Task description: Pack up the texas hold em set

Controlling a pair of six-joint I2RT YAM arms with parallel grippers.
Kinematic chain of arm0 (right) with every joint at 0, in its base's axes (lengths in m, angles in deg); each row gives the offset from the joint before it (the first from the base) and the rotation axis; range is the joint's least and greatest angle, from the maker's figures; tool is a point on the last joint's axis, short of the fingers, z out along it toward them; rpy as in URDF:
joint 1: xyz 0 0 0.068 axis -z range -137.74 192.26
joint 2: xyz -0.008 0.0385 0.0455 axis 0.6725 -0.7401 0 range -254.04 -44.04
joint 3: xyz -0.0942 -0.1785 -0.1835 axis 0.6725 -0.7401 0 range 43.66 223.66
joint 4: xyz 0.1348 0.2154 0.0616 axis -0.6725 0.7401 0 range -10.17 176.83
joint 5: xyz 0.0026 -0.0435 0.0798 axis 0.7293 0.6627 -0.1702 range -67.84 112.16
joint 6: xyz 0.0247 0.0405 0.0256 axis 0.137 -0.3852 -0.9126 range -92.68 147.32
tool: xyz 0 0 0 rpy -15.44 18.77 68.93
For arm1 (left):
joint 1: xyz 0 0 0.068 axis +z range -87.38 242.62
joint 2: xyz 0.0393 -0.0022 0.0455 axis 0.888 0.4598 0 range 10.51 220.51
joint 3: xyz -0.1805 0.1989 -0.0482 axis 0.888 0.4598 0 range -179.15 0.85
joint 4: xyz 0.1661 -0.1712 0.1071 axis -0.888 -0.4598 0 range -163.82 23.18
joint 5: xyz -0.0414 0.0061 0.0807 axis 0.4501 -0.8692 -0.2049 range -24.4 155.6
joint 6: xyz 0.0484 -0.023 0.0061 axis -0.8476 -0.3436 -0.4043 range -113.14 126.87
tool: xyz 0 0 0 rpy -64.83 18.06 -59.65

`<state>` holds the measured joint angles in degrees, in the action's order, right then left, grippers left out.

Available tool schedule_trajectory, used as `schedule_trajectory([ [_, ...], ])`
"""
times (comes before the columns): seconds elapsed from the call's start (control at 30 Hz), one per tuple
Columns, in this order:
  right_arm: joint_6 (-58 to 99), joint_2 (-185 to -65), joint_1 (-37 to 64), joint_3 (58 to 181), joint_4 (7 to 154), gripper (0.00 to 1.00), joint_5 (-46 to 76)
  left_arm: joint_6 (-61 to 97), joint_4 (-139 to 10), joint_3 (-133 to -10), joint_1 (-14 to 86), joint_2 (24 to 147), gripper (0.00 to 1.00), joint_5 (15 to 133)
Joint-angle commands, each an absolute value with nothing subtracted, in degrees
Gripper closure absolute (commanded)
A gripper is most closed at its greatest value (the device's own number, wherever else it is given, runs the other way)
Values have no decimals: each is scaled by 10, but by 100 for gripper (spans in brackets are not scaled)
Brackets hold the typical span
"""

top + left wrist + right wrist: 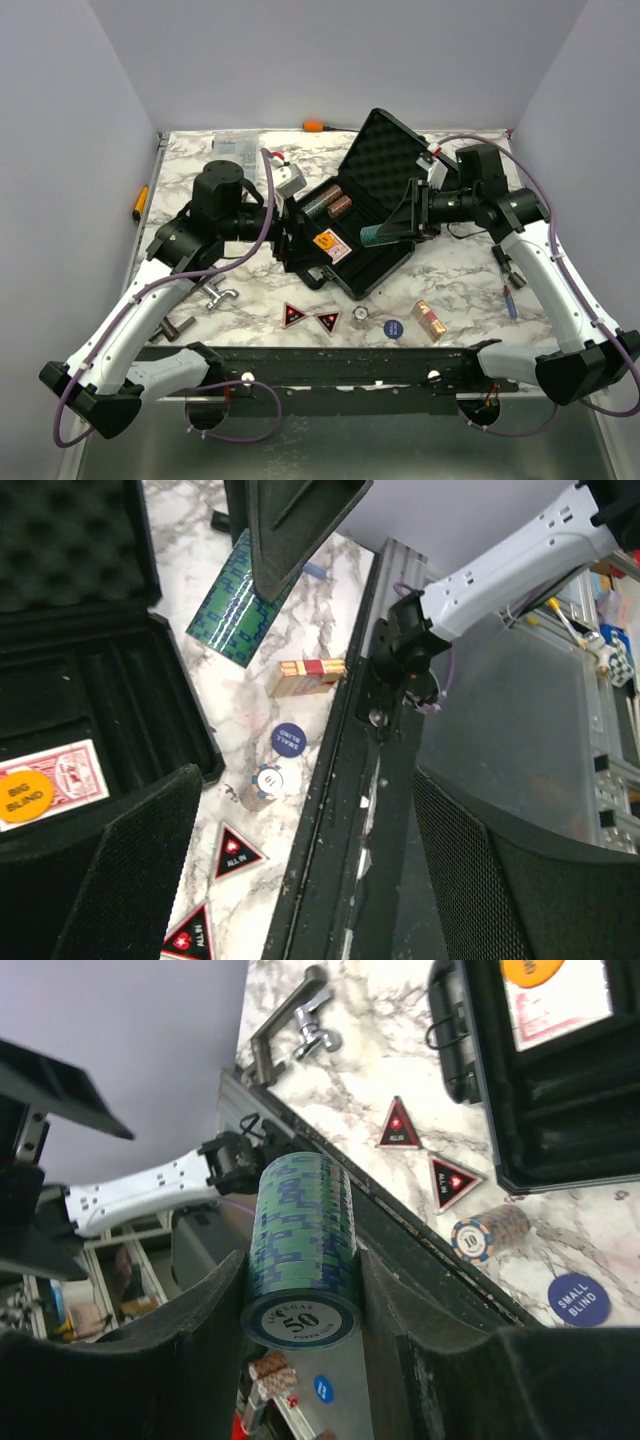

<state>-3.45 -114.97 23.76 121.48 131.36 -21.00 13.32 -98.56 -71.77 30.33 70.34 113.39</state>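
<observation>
The black briefcase lies open mid-table, with brown chip stacks and the card deck under an orange button in its tray. My right gripper is shut on a green stack of 50 chips, held over the case's right side. My left gripper is open and empty at the case's left edge. On the table in front lie two red-black triangles, a short 10-chip stack, a blue small-blind button and a small tan-and-red box.
A metal tool lies front left, an orange-handled screwdriver at the back edge, a yellow-handled tool at the left wall. A clear box stands back left. A pen lies on the right.
</observation>
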Motion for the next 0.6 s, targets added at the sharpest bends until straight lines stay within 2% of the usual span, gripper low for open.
schedule_trajectory([
  [0.0, -25, -1158, 211, 1233, 1267, 99, -279, 132, -1006, -743, 271, 720, 15, 1149],
  [0.27, -8, -1190, 142, 1264, 1264, 100, -309, 101, -1011, -762, 230, 743, 12, 1115],
  [0.57, -1, -1187, 107, 1265, 1257, 99, -341, 57, -1037, -778, 200, 773, 13, 1076],
])
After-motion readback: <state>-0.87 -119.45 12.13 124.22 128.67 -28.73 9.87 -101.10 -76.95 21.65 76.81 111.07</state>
